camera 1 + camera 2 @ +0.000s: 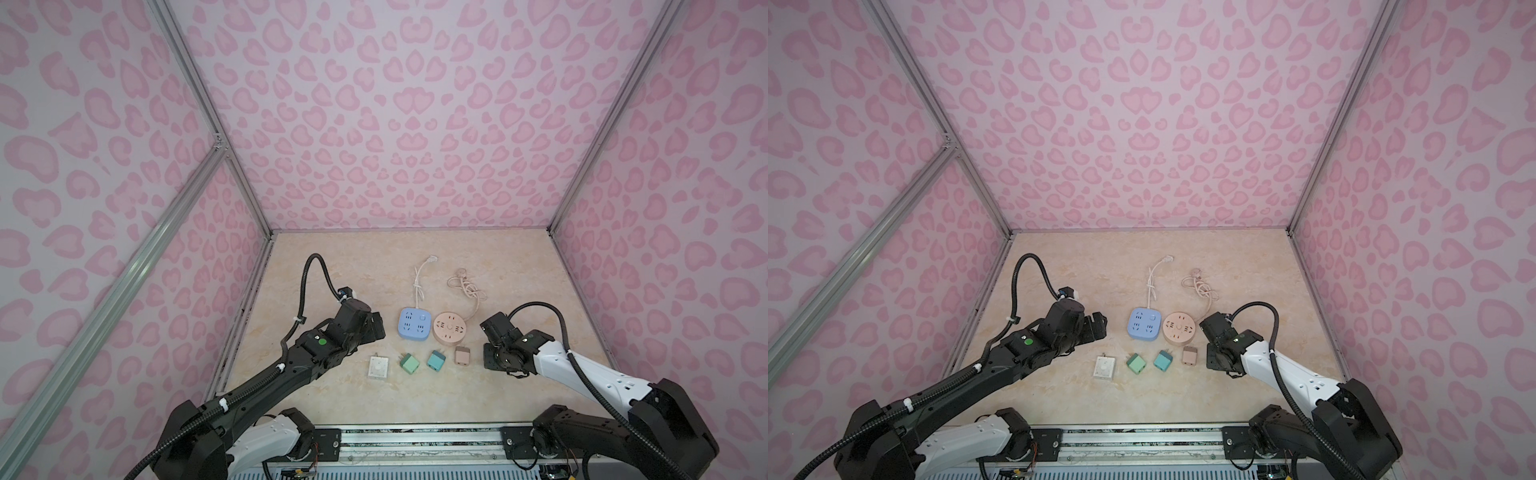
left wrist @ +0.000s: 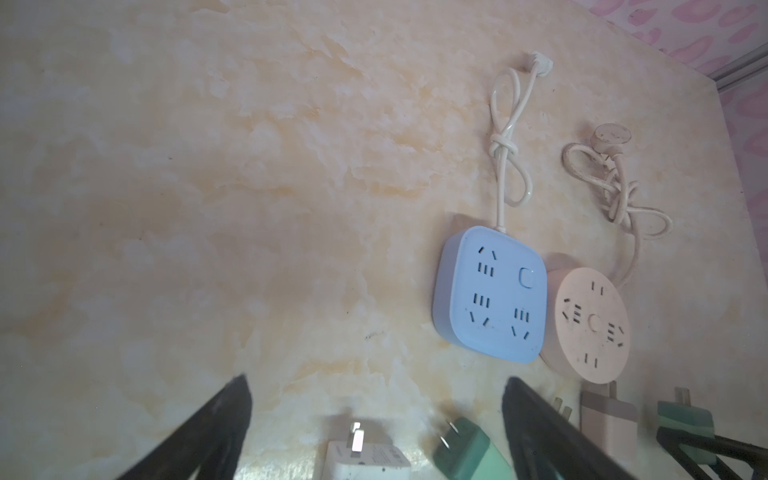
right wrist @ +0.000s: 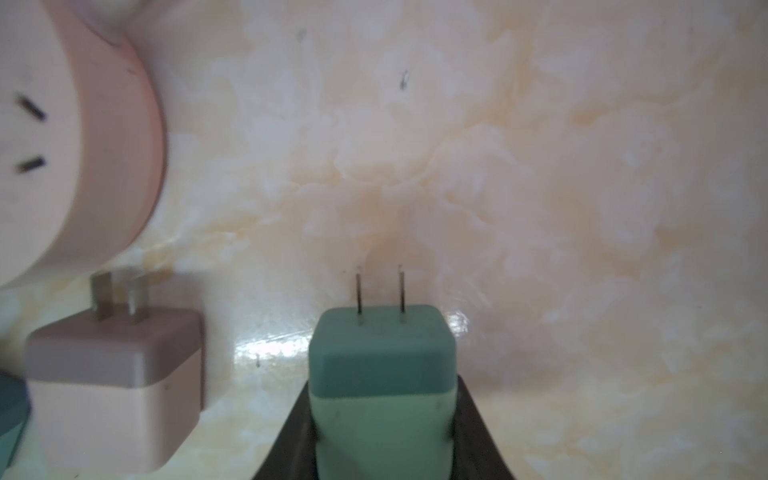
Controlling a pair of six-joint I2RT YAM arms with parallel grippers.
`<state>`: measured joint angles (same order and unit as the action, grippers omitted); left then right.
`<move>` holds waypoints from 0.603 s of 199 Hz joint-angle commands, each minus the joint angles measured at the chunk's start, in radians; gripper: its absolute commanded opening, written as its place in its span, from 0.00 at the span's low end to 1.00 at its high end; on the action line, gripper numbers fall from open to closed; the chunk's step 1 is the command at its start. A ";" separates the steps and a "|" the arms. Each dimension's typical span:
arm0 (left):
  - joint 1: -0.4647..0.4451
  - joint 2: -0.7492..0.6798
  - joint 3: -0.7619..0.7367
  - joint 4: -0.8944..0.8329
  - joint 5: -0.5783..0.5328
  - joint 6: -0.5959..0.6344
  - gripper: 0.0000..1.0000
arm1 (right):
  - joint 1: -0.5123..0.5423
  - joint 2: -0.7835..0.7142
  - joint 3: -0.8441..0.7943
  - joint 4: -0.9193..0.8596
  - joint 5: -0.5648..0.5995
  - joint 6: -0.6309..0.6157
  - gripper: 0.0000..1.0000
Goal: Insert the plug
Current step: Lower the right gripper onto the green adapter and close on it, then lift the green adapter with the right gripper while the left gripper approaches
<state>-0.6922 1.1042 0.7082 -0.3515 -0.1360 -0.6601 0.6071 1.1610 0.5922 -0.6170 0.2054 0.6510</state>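
My right gripper (image 3: 382, 382) is shut on a two-tone green plug (image 3: 380, 365), its jaws against both sides and its two prongs pointing away. The left wrist view shows the same plug (image 2: 685, 419) beside the pink plug (image 2: 606, 419). In both top views the right wrist (image 1: 498, 353) hides it. The round pink socket (image 1: 449, 327) and the blue square socket (image 1: 414, 324) lie side by side mid-table. My left gripper (image 2: 376, 380) is open and holds nothing. It hovers left of the blue socket (image 2: 492, 295), just beyond a white plug (image 2: 361, 457).
A row of plugs lies in front of the sockets: white (image 1: 378, 368), green (image 1: 409, 363), teal (image 1: 435, 359) and pink (image 1: 462, 355). Both sockets' knotted cords (image 1: 419, 282) trail toward the back wall. Pink patterned walls close in the table on three sides.
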 commanded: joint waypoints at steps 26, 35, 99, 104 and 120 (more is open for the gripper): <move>-0.016 0.005 0.052 -0.006 0.253 0.032 0.93 | 0.093 -0.076 0.115 -0.123 -0.081 -0.183 0.18; -0.019 0.010 0.060 -0.003 0.303 0.026 0.92 | 0.126 -0.092 0.144 -0.130 -0.103 -0.216 0.18; -0.027 0.016 0.052 0.117 0.578 -0.051 0.89 | 0.202 -0.204 0.178 -0.001 -0.316 -0.351 0.17; -0.027 0.013 0.048 0.129 0.590 -0.056 0.90 | 0.208 -0.207 0.174 0.012 -0.320 -0.355 0.17; -0.027 0.024 0.047 0.157 0.633 -0.070 0.90 | 0.224 -0.195 0.178 0.030 -0.331 -0.364 0.17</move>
<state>-0.7177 1.1217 0.7593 -0.2867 0.3851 -0.6956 0.8112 0.9592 0.7734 -0.6567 -0.0555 0.3386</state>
